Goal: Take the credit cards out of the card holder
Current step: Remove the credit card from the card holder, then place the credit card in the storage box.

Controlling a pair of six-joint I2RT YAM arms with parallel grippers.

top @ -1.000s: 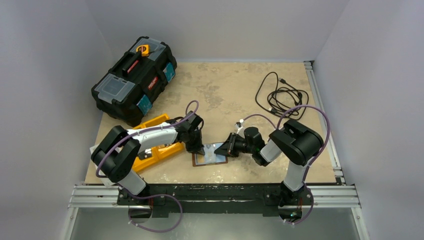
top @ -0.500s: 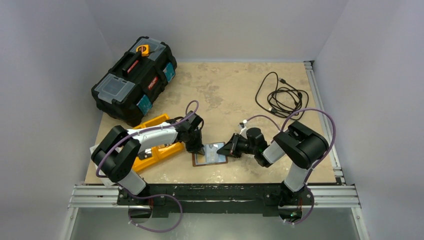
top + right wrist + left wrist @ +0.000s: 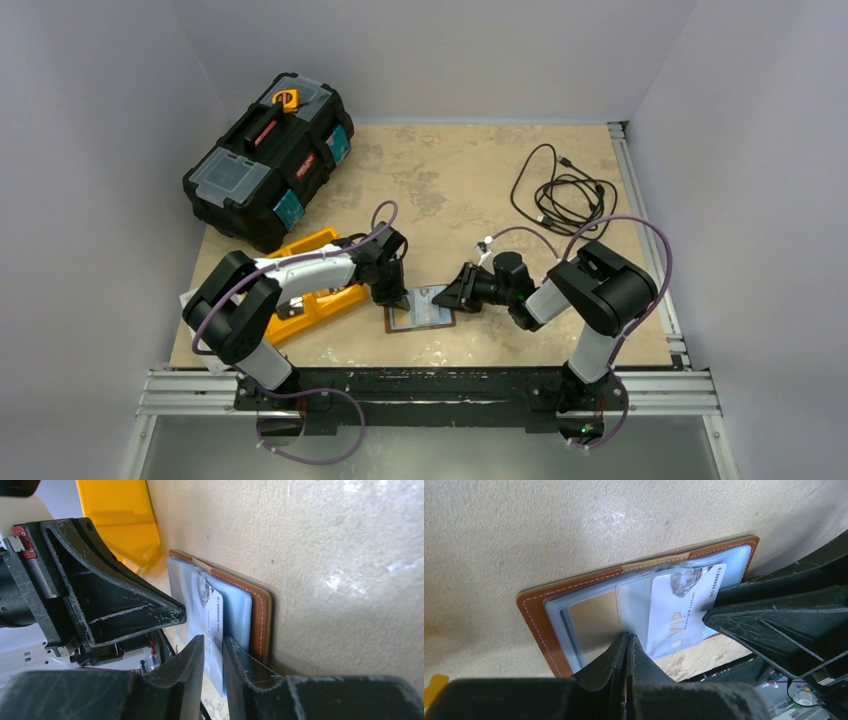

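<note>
**Left wrist view: card half out**

Pins the flat brown leather card holder point(image 3: 531, 614) on the table point(image 3: 524, 525) with the shut left claw point(image 3: 628, 640). Has the white plastic VIP card point(image 3: 679, 615) partly out, edge inside the barely open right claw point(image 3: 213, 642). Not free yet.

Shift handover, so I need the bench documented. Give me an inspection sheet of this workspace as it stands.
Surface: beige mottled tabletop, patchy finish.
Job's things: brown leather card holder lies open near the front edge; white VIP card sticks partly out of its clear sleeve.
Clutter: black plastic toolbox at far left; orange plastic tray beside the left arm.
Grippers: left gripper shut, tips on the card holder; right gripper jaws slightly apart at the card's edge, grip unclear.
Cables: loose black cable coiled at far right; purple cables along both arms.
Surroundings: plain white walls; aluminium rail along the near edge.
</note>
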